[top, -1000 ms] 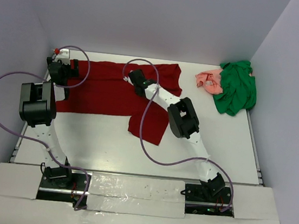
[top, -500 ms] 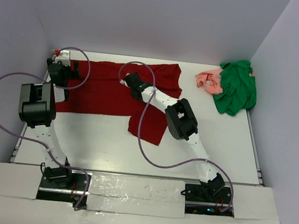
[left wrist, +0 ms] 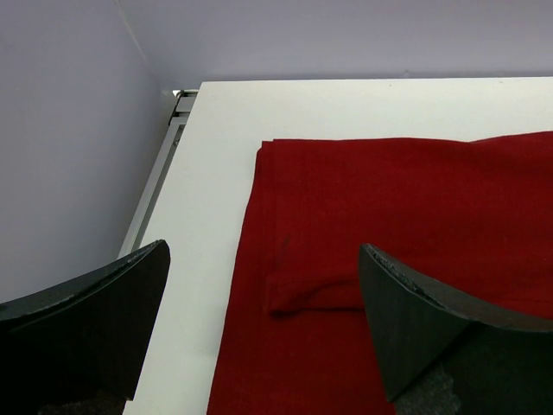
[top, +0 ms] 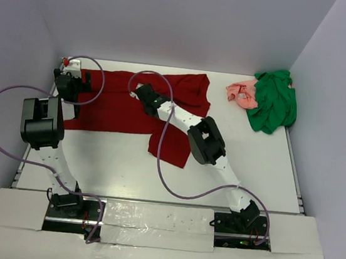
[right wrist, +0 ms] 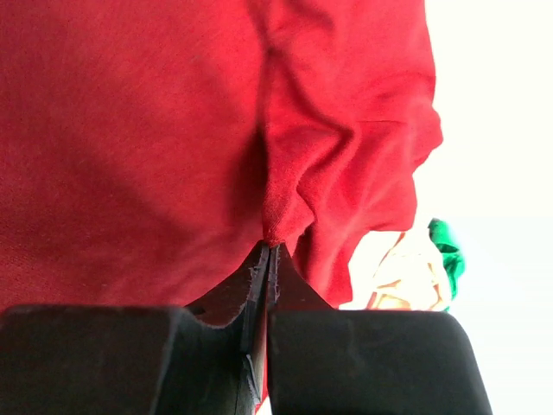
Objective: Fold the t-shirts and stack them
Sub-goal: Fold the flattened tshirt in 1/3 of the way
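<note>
White table held three shirts: maroon shirt spread left, green shirt and pink shirt bunched far right. My right gripper pinched maroon cloth; my left gripper gaped wide, empty.

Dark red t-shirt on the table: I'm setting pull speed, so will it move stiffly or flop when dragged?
Probably floppy: the dark red cloth t-shirt puckers into soft folds where the shut right gripper pinches it. Likely to trail unevenly, since it lies limp and doubled over on the white table.
</note>
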